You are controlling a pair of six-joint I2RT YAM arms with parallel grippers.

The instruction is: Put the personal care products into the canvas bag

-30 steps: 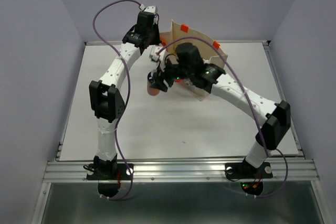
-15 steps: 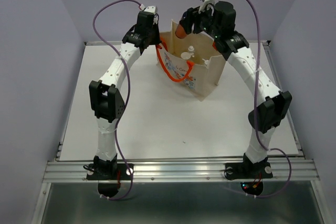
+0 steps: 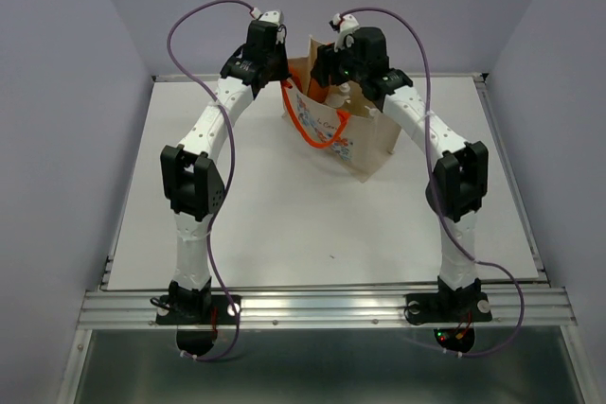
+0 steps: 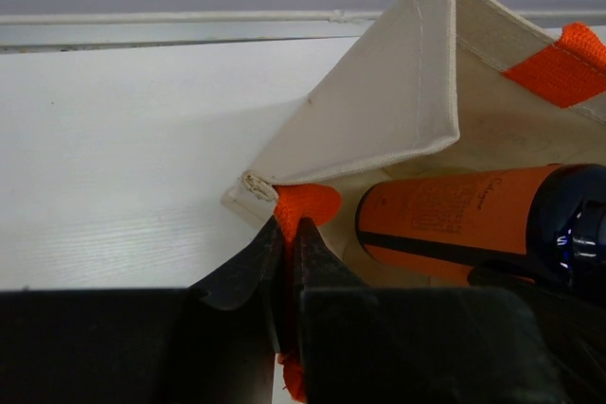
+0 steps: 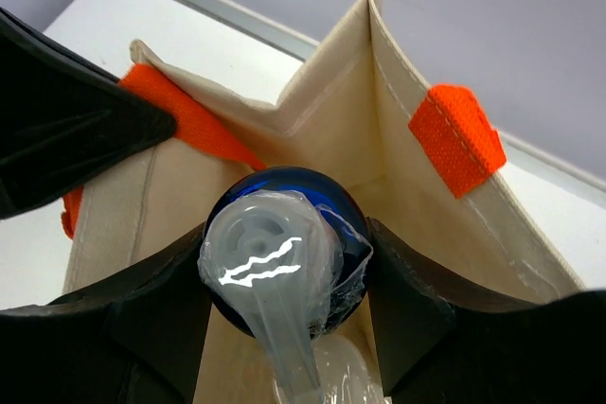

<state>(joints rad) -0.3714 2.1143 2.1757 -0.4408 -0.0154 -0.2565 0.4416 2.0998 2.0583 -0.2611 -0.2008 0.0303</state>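
backdrop: plain lavender walls round a white table [image 3: 284,224], all the action up at its far edge, about the middle.
bag: canvas bag [image 3: 369,144] stands upright there, mouth up, floral print on the near face, an orange handle [image 3: 317,130] drooping down that side.
left gripper: left gripper [image 4: 286,234] is pinched tight on an orange strap [image 4: 305,207] at the bag's rim corner. my read is it's tugging that corner out so the soft mouth stays wide.
right gripper: right gripper [image 5: 284,281] is clamped round the shoulders of the orange-brown bottle [image 4: 445,219], one finger on each side.
bottle: blue band and clear pump cap [image 5: 270,276] point back at the wrist camera, base leading. it hangs right over the open mouth, between the canvas walls, apparently not yet resting on anything.
inside: something pale sits below the bottle, too blurred to name.
step: looks like the drop-in stage for this bottle.
next: lower it clear of the rim, then let go.
risk: a floppy wall could fold inward and snag the bottle if the left side slackens.
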